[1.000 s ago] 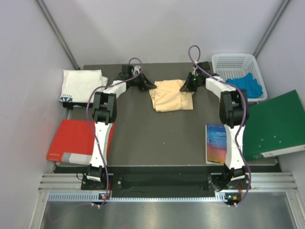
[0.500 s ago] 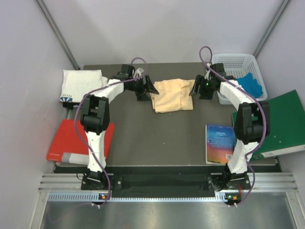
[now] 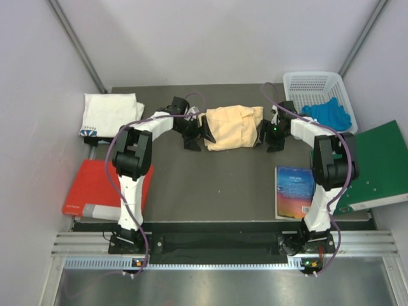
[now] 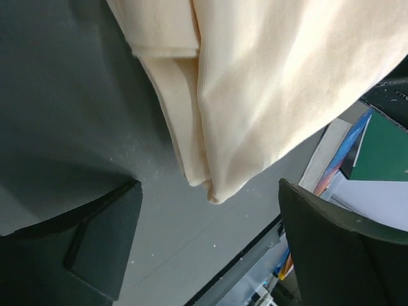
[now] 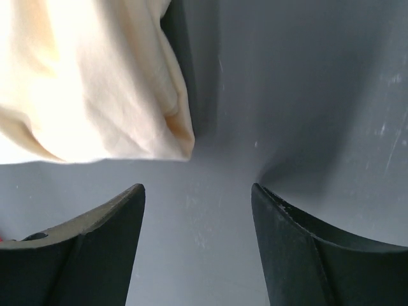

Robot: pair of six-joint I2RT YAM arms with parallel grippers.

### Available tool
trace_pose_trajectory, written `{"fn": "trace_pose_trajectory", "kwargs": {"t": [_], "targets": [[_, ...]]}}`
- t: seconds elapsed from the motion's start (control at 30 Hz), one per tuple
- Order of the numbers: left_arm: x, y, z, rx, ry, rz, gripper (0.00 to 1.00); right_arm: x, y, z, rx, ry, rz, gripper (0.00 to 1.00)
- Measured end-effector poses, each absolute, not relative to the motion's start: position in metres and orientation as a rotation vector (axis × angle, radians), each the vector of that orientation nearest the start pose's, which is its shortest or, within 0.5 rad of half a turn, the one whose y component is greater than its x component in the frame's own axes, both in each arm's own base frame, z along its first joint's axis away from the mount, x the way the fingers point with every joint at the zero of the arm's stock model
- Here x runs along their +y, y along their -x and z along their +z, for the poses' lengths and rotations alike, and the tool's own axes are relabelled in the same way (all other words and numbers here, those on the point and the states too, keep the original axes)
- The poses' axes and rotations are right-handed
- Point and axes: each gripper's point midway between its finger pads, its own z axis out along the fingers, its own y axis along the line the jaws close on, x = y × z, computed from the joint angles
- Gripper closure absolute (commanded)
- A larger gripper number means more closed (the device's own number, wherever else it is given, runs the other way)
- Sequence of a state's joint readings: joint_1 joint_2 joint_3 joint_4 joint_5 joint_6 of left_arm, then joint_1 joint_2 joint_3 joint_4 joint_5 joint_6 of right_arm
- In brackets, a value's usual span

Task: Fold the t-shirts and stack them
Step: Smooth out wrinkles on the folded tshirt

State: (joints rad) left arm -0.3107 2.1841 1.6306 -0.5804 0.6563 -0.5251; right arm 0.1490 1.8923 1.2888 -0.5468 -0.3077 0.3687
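A folded pale peach-yellow t-shirt (image 3: pixel 233 126) lies at the back middle of the dark table. My left gripper (image 3: pixel 199 132) stands open at the shirt's left edge, holding nothing; in the left wrist view the shirt's folded corner (image 4: pixel 268 95) hangs just beyond the gap between the fingers (image 4: pixel 105 236). On the shirt's right side my right gripper (image 3: pixel 268 135) is open and empty too, the cloth's corner (image 5: pixel 95 102) lying ahead of its left finger (image 5: pixel 95 242). A folded white t-shirt (image 3: pixel 109 113) with a small dark-blue print rests at the back left.
A white basket (image 3: pixel 319 95) holding blue cloth (image 3: pixel 330 113) stands at the back right. A green folder (image 3: pixel 370 167) and a colourful book (image 3: pixel 293 191) lie at the right, a red folder (image 3: pixel 102 188) at the left.
Both grippers went from shut to open and let go of the peach shirt. They moved toward the front, to the shirt's sides. The shirt now lies wider.
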Motion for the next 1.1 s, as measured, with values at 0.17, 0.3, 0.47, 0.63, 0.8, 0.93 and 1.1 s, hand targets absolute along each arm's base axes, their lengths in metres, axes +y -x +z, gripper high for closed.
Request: {"fn": "trace_pose_trajectory", "kwargs": {"t": [0.17, 0.3, 0.47, 0.63, 0.8, 0.93, 1.1], "targets": [[-0.267, -0.415, 0.051, 2.791, 0.081, -1.148, 0.30, 0.130, -0.404, 0.037, 2.727, -0.201, 0.573, 0.40], [-0.271, -0.422, 0.045, 2.786, 0.087, -1.166, 0.63, 0.138, -0.425, 0.037, 2.685, -0.178, 0.592, 0.51], [-0.275, -0.424, 0.032, 2.802, 0.104, -1.196, 1.00, 0.149, -0.440, 0.033, 2.669, -0.155, 0.624, 1.00], [-0.275, -0.425, 0.032, 2.801, 0.100, -1.197, 1.00, 0.153, -0.440, 0.030, 2.682, -0.160, 0.643, 1.00], [-0.270, -0.428, 0.031, 2.799, 0.117, -1.192, 1.00, 0.150, -0.434, 0.030, 2.707, -0.164, 0.621, 1.00], [-0.265, -0.431, 0.031, 2.796, 0.134, -1.188, 1.00, 0.146, -0.427, 0.035, 2.724, -0.168, 0.585, 1.00], [-0.263, -0.431, 0.031, 2.799, 0.137, -1.182, 1.00, 0.140, -0.421, 0.046, 2.728, -0.164, 0.516, 1.00]]}}
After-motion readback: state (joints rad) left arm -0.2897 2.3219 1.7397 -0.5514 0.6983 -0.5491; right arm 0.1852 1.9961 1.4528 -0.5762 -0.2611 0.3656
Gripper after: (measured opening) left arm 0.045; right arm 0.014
